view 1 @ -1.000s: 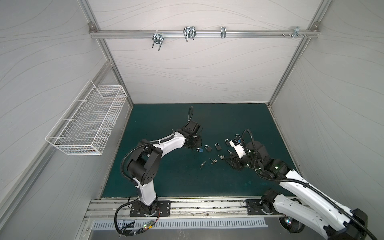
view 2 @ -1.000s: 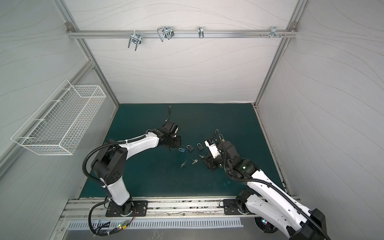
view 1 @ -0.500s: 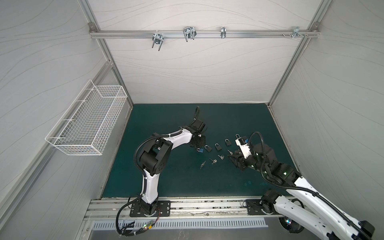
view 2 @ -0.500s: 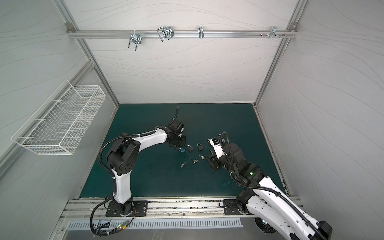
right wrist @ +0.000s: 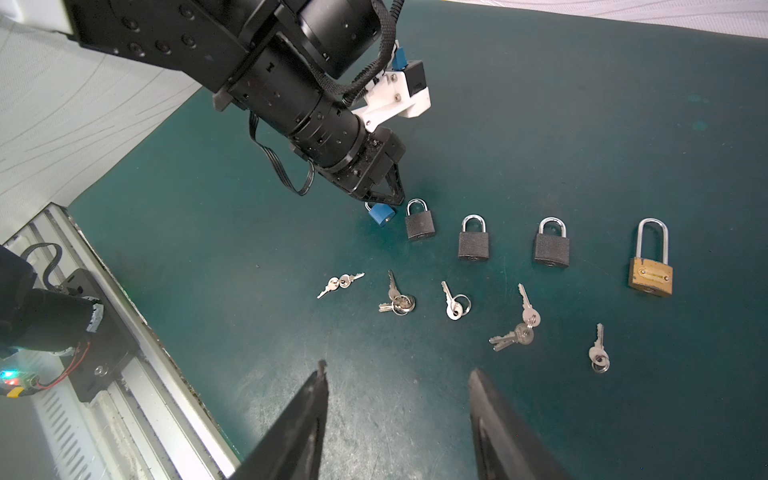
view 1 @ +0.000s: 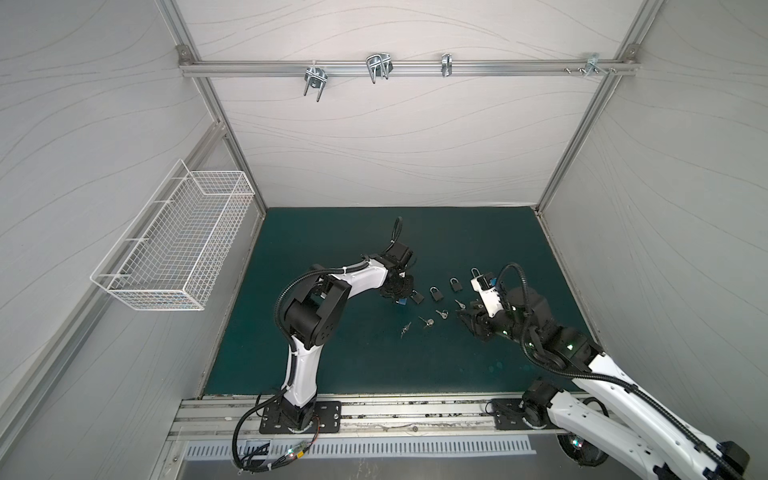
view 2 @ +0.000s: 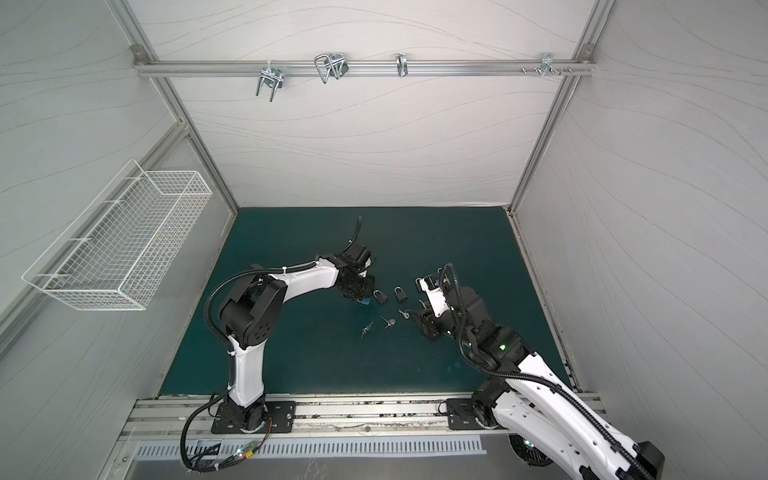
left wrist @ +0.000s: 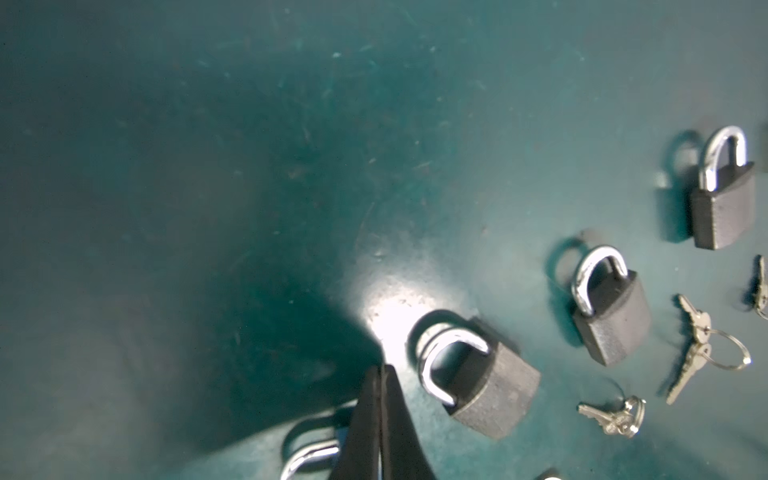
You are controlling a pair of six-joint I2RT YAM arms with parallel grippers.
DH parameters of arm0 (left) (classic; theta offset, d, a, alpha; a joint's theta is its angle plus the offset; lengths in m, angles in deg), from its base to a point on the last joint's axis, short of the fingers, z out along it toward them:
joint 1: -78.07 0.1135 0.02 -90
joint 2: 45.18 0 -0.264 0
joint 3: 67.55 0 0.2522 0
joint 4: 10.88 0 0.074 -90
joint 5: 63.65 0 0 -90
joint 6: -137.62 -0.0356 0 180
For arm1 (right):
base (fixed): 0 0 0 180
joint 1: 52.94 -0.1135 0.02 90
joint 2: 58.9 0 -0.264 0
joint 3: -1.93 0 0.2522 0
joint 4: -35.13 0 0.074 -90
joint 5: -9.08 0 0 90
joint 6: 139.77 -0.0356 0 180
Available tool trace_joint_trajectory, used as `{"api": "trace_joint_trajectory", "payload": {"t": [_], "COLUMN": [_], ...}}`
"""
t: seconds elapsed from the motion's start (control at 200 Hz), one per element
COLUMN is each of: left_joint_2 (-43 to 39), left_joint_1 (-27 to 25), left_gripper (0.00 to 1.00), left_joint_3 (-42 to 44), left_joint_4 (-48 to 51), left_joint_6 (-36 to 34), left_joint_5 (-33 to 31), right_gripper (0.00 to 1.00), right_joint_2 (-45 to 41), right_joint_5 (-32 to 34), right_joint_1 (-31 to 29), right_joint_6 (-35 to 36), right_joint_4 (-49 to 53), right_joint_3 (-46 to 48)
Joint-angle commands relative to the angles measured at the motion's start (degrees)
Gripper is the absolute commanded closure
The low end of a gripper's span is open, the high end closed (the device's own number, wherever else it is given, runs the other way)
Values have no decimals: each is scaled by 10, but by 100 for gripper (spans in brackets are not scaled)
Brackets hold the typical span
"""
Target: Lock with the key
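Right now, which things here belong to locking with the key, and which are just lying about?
Job: blue padlock, three grey padlocks, brass padlock, five key sets.
Lying about: wire basket on the side wall, hooks on the overhead rail.

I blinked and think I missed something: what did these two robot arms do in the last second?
The left arm swung towards the middle, bringing the left fingers to the blue padlock, and they closed together; whether they caught its loop is unclear. The right fingers stayed open, drawing back a little to the right. The other padlocks and the keys lie where they were.
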Motion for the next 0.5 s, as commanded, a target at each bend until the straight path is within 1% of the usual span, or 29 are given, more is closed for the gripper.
{"api": "trace_joint_trajectory", "payload": {"t": [0.0,0.26,0.39,0.495], "left_joint_2": [-9,-40,-47,-60], "left_joint_1": [-9,-9,-9,-9], "left_gripper": [95,95,95,91], "left_joint_3": [23,65,71,56], "left_joint_4": [8,-1,-3,3], "left_joint_6": [0,11,14,14], "left_joint_5": [1,-13,-12,-3], "right_gripper": [44,44,44,44], "right_joint_2": [-6,1,3,6], "right_joint_5": [4,-4,-5,3], "right_joint_1": [4,4,4,4], "right_joint_6": [-4,-9,-12,-17], "right_joint_4": [12,2,-1,-10], "right_joint_3": [5,6,6,5]}}
